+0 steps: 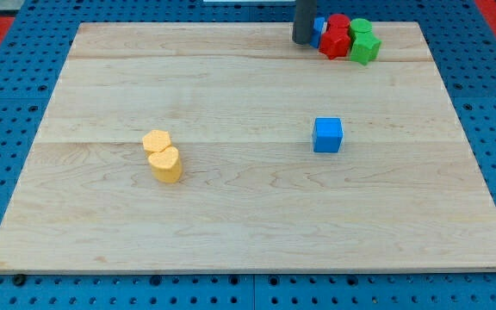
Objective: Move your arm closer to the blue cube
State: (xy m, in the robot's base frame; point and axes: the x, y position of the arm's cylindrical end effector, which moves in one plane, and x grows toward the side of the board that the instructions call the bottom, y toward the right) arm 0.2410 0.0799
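A blue cube [327, 135] sits on the wooden board [231, 215], right of its centre. My tip [302, 40] is near the view's top edge, well above the cube and slightly left of it. The tip stands right beside a second blue block [318, 31], which is partly hidden behind it.
A cluster sits at the view's top right: two red blocks [335, 37] and two green blocks [364, 45], next to the partly hidden blue block. Two yellow blocks [162, 155] touch each other left of centre. A blue pegboard [7, 172] surrounds the board.
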